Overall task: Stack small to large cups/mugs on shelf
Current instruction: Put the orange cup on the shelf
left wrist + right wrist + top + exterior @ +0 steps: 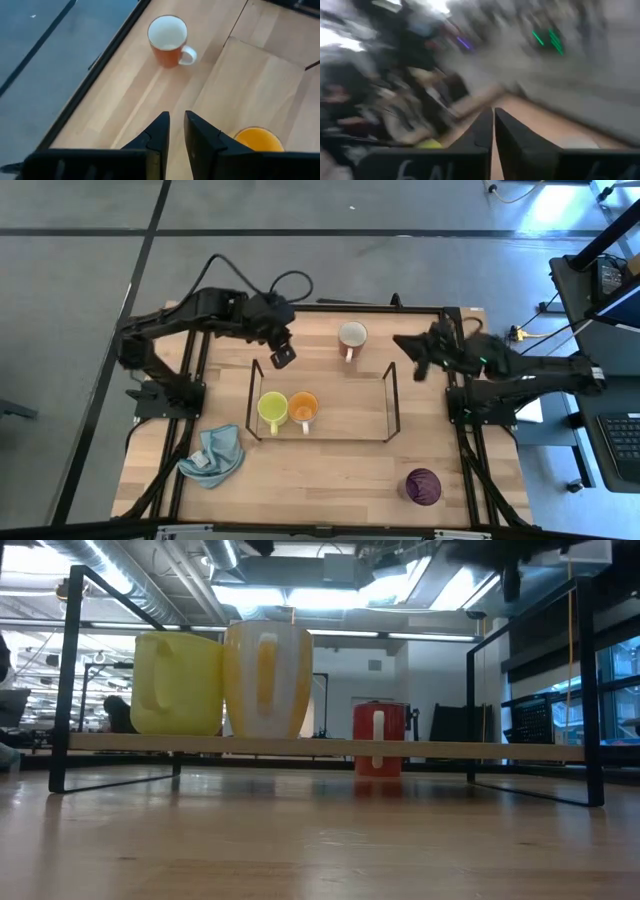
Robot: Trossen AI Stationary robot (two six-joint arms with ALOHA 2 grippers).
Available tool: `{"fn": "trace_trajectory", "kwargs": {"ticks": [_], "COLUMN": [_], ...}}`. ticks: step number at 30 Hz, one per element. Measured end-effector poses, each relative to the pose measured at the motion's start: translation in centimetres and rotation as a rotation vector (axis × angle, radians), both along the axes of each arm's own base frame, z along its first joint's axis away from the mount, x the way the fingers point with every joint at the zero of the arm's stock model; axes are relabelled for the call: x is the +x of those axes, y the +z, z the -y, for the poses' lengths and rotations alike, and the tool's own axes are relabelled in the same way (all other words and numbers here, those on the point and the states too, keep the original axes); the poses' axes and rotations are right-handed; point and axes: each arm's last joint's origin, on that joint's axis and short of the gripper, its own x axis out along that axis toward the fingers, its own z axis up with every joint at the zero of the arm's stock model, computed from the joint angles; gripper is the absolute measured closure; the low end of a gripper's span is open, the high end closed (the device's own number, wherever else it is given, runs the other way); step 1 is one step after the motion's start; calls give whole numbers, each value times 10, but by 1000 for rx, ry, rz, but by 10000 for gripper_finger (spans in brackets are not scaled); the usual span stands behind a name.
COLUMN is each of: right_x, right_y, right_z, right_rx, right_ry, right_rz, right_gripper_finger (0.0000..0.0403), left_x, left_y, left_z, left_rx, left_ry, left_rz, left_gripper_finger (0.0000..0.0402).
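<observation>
The likeliest slip was the left end effector (283, 357), slightly open and empty near the shelf (392, 395), clipping its wire. Counted: four cups. The yellow-green mug (272, 408) and orange mug (303, 407) sat on it, while the red mug (352, 335) and purple cup (423, 484) remained on the tabletop (330, 470). The right end effector (418, 358) seemed clenched.

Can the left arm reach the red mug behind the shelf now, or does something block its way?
Probably yes. The left pincer hovers above the shelf's back edge, and only bare table lies between it and the red mug. The left wrist view shows the mug ahead of the nearly shut fingers, so they must open first.
</observation>
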Motion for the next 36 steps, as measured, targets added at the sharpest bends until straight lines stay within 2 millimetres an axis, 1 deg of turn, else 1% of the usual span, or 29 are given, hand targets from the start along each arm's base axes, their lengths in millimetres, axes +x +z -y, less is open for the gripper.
{"fn": "trace_trajectory", "kwargs": {"ticks": [3, 5, 6, 11, 15, 18, 23, 28, 31, 34, 36], "right_x": [11, 19, 24, 48, 61, 70, 80, 94, 101, 112, 116], "right_y": [7, 15, 20, 50, 71, 83, 101, 95, 93, 82, 72], "right_z": [17, 26, 29, 38, 41, 44, 46, 50, 51, 56, 62], "right_rx": [177, 206, 193, 119, 98, 75, 42, 135, 144, 162, 210], "right_ry": [-37, -3, 12, 46, 50, 53, 53, 60, 66, 100, 89], "right_rz": [-141, -183, -190, -118, -52, 27, 125, 155, 174, 120, 72], "right_gripper_finger": [382, 382, 382, 382, 382, 382, 382, 382, 382, 382, 382], "left_x": [-13, -24, -30, -63, -88, -103, -119, -127, -132, -140, -145], "left_y": [-13, -21, -24, -29, -29, -28, -29, -31, -31, -31, -29], "left_z": [4, 7, 9, 20, 28, 33, 38, 41, 41, 40, 40], "left_rx": [-26, -42, -48, -58, -40, -33, -22, -4, 4, 5, 7], "left_ry": [29, 46, 51, 91, 146, 158, 151, 125, 111, 110, 103], "left_rz": [51, 88, 107, 199, 265, 303, 339, 344, 343, 340, 347], "left_gripper_finger": [350, 350, 350, 350, 350, 350, 350, 350, 350, 350, 350]}}
